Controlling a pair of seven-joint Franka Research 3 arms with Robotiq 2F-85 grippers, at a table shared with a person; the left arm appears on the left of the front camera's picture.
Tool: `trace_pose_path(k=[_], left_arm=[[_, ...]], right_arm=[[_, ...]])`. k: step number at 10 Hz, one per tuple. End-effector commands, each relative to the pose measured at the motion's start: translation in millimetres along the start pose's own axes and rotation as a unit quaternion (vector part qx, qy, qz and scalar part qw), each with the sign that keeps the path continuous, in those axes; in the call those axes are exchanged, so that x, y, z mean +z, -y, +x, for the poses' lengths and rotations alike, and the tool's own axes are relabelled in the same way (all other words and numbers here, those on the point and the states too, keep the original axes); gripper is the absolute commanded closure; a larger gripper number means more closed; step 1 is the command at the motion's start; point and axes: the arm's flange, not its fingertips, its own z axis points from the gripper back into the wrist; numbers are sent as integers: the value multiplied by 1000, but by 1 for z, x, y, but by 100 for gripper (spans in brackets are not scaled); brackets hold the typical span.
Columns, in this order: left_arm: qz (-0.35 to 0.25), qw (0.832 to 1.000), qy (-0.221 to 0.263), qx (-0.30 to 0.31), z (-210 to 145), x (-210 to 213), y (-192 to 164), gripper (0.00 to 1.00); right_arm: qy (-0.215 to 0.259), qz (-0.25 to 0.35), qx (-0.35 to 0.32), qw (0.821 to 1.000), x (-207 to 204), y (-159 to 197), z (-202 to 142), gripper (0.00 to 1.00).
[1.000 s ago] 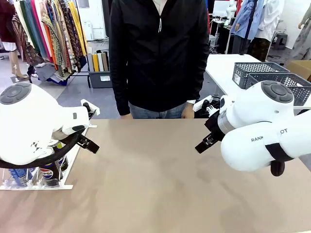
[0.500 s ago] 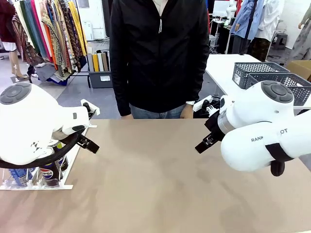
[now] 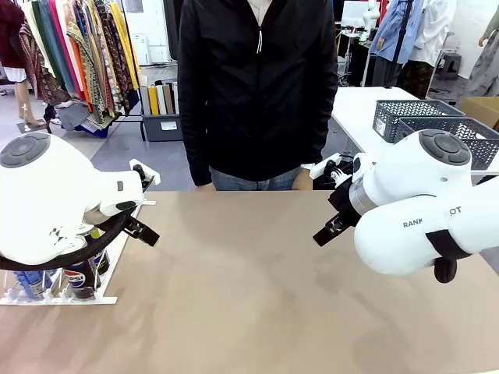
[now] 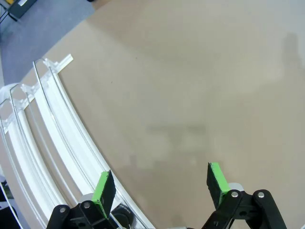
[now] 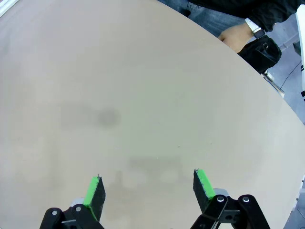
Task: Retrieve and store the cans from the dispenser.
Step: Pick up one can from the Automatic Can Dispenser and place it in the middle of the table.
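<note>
Cans parked in the dispenser; both pincers open and empty.

The slim aluminium drink cans [image 3: 78, 279], two black with a Pepsi logo and two blue beside them, stand at the near end of the sloped white and clear plastic dispenser rack [image 3: 58, 299], at the left edge of the beige surface [image 3: 249, 296] and largely covered by the left arm. Judged from their look, the cans are thin-walled, smooth and easily dented, with some weight if full, so grip the mid-body across the diameter with moderate force and keep the can upright. The left pincer [image 4: 161, 183] is spread wide and holds nothing. It faces bare surface, with the rack's curved rails [image 4: 57, 129] just beside one of its green pads [image 4: 104, 187]; no can lies between the jaws. The right pincer [image 5: 149, 187] is likewise wide open and empty, well apart from the rack.
</note>
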Motion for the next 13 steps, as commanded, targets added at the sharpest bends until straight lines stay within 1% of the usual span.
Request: trace_pose_path(k=[1, 7, 8, 9, 10, 11, 12, 13], left_arm=[[0, 1000, 0, 0, 0, 0, 0, 0], [0, 1000, 0, 0, 0, 0, 0, 0], [-35, 999, -9, 13, -2, 9, 0, 0], [-134, 991, 0, 26, -2, 24, 3, 0], [-239, 968, -38, 61, 1, 47, 5, 0], [-306, 944, -73, 93, 4, 70, 2, 0], [-382, 916, -68, 103, 2, 93, -12, 0], [-436, 891, -47, 120, -9, 118, -36, 0]], right_arm=[[0, 0, 0, 1000, 0, 0, 0, 0], [0, 0, 0, 1000, 0, 0, 0, 0], [-8, 48, -10, 999, 4, 4, -2, 0], [-45, 134, -39, 989, 10, 13, -3, 0], [-72, 227, -116, 964, 20, 27, -1, 0], [-101, 339, -188, 916, 37, 47, -3, 0], [-97, 402, -225, 882, 55, 69, -12, 0], [-63, 442, -255, 858, 80, 94, -29, 0]])
